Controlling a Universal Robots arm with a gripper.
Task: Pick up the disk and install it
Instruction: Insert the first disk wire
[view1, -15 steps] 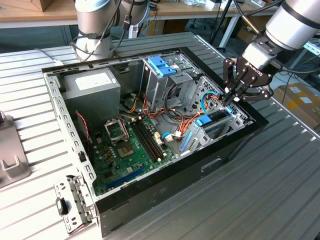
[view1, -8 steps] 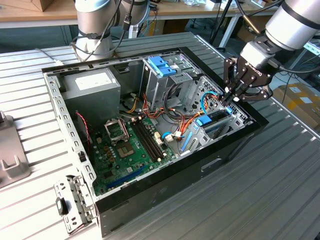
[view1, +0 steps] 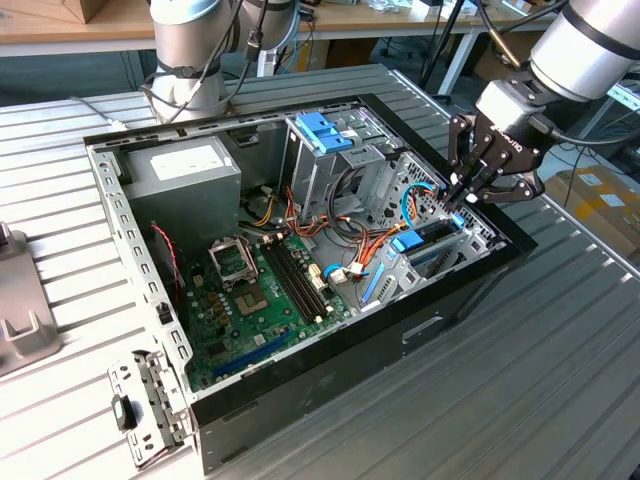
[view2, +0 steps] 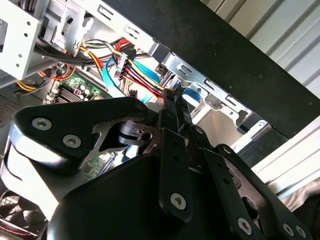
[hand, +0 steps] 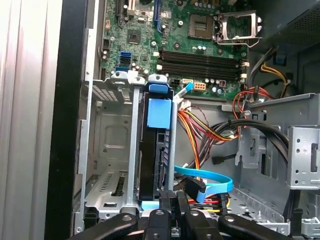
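First wrist view: disk (hand: 156, 150) on edge in cage (hand: 107, 145), long axis toward tool (hand: 172, 216).

cables (hand: 210, 131) crowding beside drive cage (hand: 107, 150), open bay

We see a matt black metal gripper (view1: 462, 192), the disk's (hand: 156, 150) glossy blue plastic rails, and a ribbed metal table (view1: 540, 380).

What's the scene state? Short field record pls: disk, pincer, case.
disk: standing on edge in the drive bay by the case wall, blue rails showing
pincer: at the disk's end, fingers close together
case: open computer case on a slatted metal table
motherboard: exposed, processor socket bare
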